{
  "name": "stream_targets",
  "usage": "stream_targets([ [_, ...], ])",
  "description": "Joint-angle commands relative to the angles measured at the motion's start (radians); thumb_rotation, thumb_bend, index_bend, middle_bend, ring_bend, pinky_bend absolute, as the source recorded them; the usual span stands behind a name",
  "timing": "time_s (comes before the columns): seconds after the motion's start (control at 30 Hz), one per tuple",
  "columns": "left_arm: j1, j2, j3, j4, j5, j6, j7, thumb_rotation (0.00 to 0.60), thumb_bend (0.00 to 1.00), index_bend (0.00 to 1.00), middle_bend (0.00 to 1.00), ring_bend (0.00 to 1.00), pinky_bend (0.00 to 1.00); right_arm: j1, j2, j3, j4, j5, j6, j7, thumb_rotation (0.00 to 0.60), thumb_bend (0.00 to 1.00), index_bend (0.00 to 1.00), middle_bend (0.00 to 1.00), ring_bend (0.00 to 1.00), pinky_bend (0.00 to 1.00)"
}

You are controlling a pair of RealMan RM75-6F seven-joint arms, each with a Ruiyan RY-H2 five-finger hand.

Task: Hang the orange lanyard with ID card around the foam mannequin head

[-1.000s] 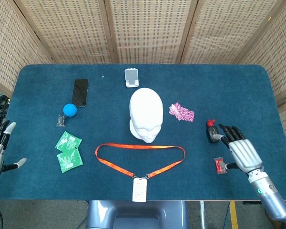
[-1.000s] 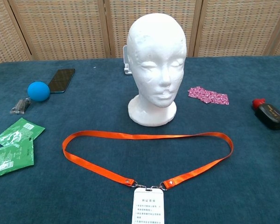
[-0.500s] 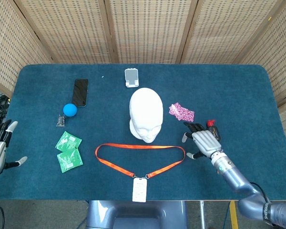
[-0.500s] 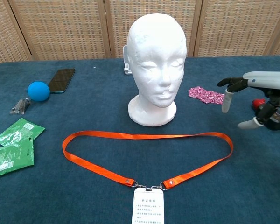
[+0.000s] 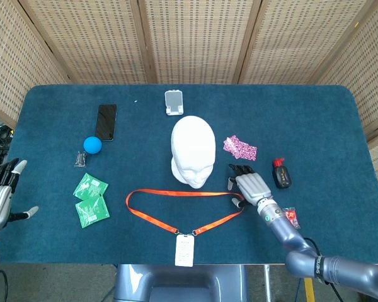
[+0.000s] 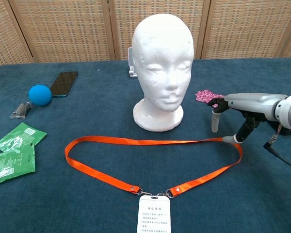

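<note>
Head view: the orange lanyard [image 5: 184,204] lies flat in a loop near the foam mannequin head [image 5: 193,150], its ID card [image 5: 184,250] at the table's near edge. The right hand [image 5: 250,185] hovers at the loop's right end, fingers spread, holding nothing. The left hand [image 5: 0,196] sits far left, fingers apart.

Chest view: the right hand [image 6: 242,108] has a fingertip [image 6: 226,139] at the strap.

orange lanyard [image 5: 184,210]: laid flat in a loop on the table, white ID card [image 5: 184,250] at near edge | foam mannequin head [image 5: 193,150]: white, upright, just behind the loop
</note>
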Motion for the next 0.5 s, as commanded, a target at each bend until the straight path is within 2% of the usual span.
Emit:
stream_targets([
  [0.03, -0.002, 0.003, 0.000, 0.000, -0.001, -0.004, -0.007, 0.600, 0.00, 0.00, 0.00, 0.00, 0.00, 0.018, -0.033, -0.016, 0.028, 0.031, 0.025, -0.051, 0.600, 0.54, 0.45, 0.00, 0.00, 0.00],
  [0.5, -0.005, 0.005, 0.001, 0.005, -0.003, -0.008, -0.019, 0.600, 0.00, 0.00, 0.00, 0.00, 0.00, 0.035, -0.089, -0.037, 0.073, 0.075, 0.064, -0.103, 0.600, 0.54, 0.53, 0.00, 0.00, 0.00],
])
